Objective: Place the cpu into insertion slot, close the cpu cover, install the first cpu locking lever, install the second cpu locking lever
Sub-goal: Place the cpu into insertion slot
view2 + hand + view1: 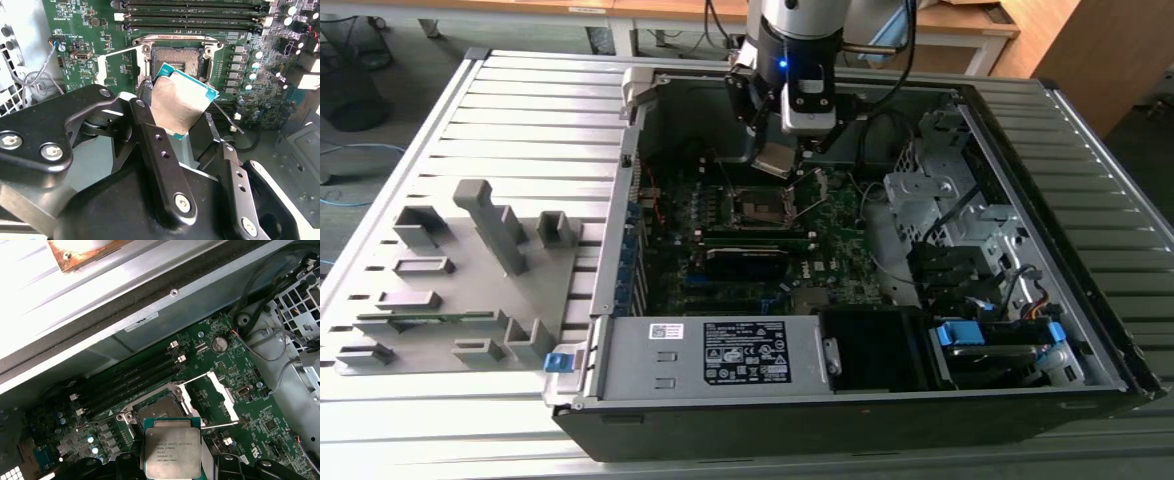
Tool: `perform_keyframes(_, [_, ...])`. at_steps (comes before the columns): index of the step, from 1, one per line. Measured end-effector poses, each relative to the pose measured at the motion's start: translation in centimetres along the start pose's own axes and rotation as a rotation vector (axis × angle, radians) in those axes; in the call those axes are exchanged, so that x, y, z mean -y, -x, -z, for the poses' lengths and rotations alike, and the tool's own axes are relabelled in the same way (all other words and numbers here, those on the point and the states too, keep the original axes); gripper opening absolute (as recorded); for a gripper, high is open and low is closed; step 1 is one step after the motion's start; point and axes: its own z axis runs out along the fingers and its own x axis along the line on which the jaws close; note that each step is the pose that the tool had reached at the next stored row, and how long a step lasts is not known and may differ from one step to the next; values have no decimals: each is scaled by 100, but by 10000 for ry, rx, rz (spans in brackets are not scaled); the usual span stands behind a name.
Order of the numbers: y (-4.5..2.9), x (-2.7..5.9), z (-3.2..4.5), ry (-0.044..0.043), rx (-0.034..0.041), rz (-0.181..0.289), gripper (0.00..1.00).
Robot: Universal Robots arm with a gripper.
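My gripper (781,152) hangs inside the open computer case, shut on the cpu (774,159), a flat silver-grey square chip with a green edge. In the second wrist view the two black fingers (152,142) clamp the cpu (180,102) by opposite edges, tilted, just above the bare insertion slot (177,57). The first wrist view shows the cpu (172,450) close above the slot (160,410). The cpu cover (220,392) is swung open to one side of the slot. A thin locking lever (227,119) stands free beside the socket.
Black memory modules (130,382) lie beside the socket. The case's metal wall (150,300) stands close behind them. A drive cage (947,200) and cables fill the exterior view's right, a power supply (720,355) sits in front, and a grey fixture tray (454,280) lies outside the case.
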Motion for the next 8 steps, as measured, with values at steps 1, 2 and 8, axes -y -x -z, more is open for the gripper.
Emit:
perform_keyframes(1, [0,0,0,0,1,-1,54])
perform_keyframes(2, [0,0,0,1,1,-5,54])
perform_keyframes(8, [0,0,-4,4,38,-388,54])
